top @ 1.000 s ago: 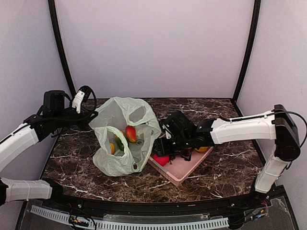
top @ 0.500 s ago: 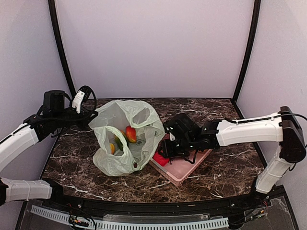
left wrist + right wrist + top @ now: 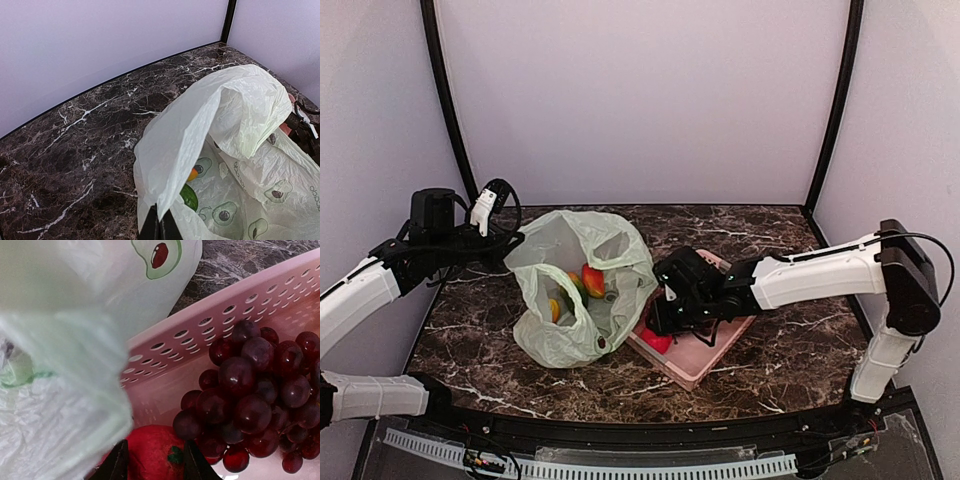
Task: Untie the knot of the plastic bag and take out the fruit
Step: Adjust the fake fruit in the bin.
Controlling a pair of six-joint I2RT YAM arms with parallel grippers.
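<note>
Lilac walls close in a dark marble bench (image 3: 800, 345), where the plastic bag (image 3: 555, 250) lies left of centre, mouth gaping upward, its pale green film printed with avocados. Some of the fruit (image 3: 582, 292) shows inside: a red-orange piece (image 3: 592, 280), a yellow piece (image 3: 553, 309) and a green one (image 3: 189, 197) low in the folds. At the bag's far left rim the left jaws are clamped tight on a fold of the plastic, holding that edge up off the bench; the left arm (image 3: 360, 290) reaches in from the side wall. Just right of the bag, touching its flank, sits a pink slotted basket (image 3: 705, 362). The right arm (image 3: 815, 270) stretches across to it, and the right jaws hang inside its left corner, beside the bag's wall, standing narrowly apart astride a red fruit (image 3: 150, 455) with a green leaf mark. Whether they pinch that fruit cannot be told. Dark purple grapes (image 3: 255, 390) lie heaped next to it in the basket.
</note>
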